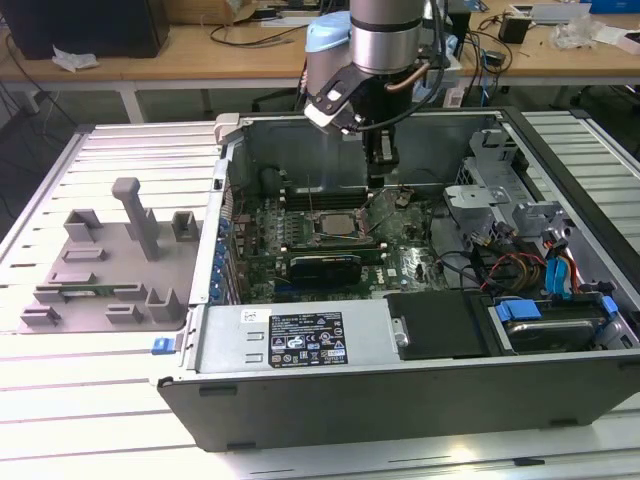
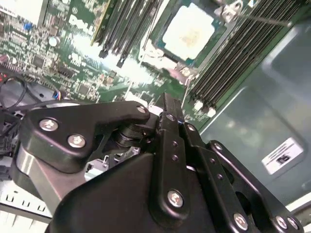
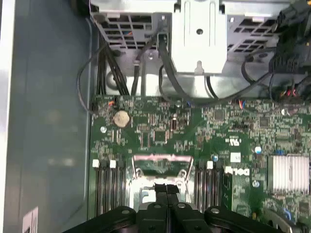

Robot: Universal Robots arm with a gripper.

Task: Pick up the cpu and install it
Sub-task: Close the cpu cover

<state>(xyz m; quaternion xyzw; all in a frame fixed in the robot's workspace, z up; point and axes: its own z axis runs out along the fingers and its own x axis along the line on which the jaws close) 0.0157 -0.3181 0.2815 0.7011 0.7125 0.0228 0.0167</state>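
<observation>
the open computer case (image 1: pixel 400 375) lies on its side on the slatted tabletop (image 1: pixel 90 400), and the arm reaches down into it from above. the tool (image 1: pixel 380 175) hangs over the motherboard (image 1: pixel 400 255), towards the exterior view's right of the socket and clear of the board. its two black fingers (image 3: pixel 161 190) are pressed together at a narrow close in the first wrist view, with nothing seen between them (the same tight pairing shows in the second wrist view, tool (image 2: pixel 167 104)).

the cpu (image 2: pixel 189 31) lies flat in the socket, pale silver top up, framed by the metal socket rim (image 2: pixel 160 56). it is apart from the fingertips, not touched by them. rows of dark memory slots (image 2: pixel 233 53) run along both sides of the socket.

in the first wrist view a round coin battery (image 3: pixel 121 118) sits on the green board, and a ribbed silver heat sink (image 3: pixel 290 170) stands off to one edge. black cables (image 3: pixel 109 73) loop from the metal drive cage (image 3: pixel 199 34) to the board.

in the exterior view a long black card (image 1: pixel 325 265) lies just in front of the socket. a grey fixture tray (image 1: pixel 110 260) with upright posts rests on the tabletop at the exterior view's left, beside the case.
</observation>
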